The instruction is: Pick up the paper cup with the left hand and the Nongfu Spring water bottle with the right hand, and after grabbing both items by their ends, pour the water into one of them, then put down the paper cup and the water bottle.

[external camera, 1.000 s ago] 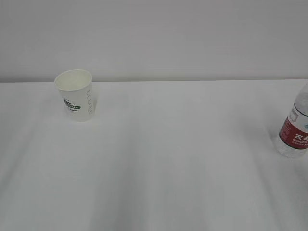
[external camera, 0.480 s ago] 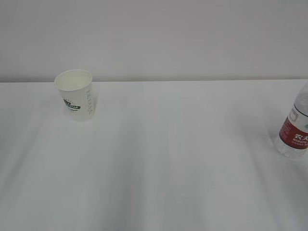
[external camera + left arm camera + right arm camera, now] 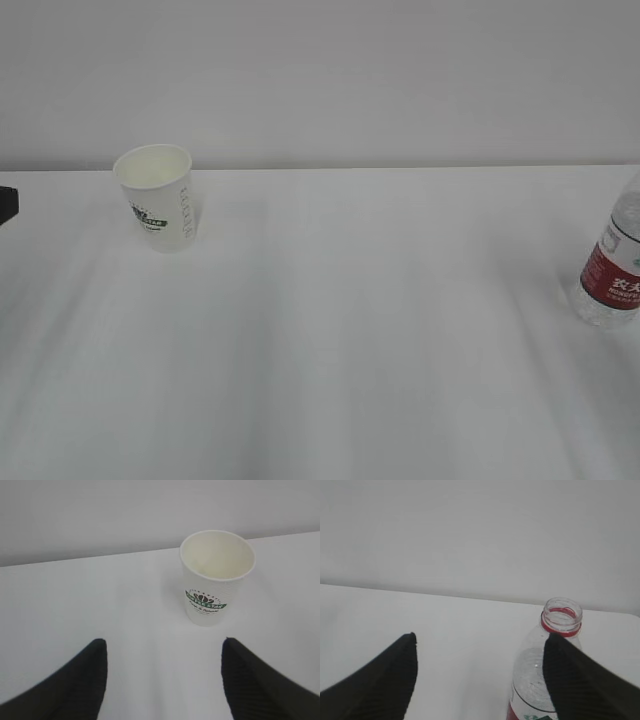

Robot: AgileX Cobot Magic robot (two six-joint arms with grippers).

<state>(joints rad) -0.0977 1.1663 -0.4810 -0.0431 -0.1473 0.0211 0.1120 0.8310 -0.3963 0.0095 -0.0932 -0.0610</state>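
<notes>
A broad white table (image 3: 340, 330) runs back to a plain pale wall (image 3: 320, 70). At its right edge stands the tall clear ribbed plastic water bottle (image 3: 611, 270) with its red label, upright and uncapped, a red ring round its open neck. Far across on the left stands the small white tapered paper cup (image 3: 158, 197) with a dark green logo, upright and open-mouthed.

The black left gripper (image 3: 165, 650) is held low and level facing the cup, jaws spread wide, holding nothing. The black right gripper (image 3: 480, 642) is aimed at the bottle neck, its right finger (image 3: 580, 680) overlapping the bottle's shoulder, jaws likewise wide apart.
</notes>
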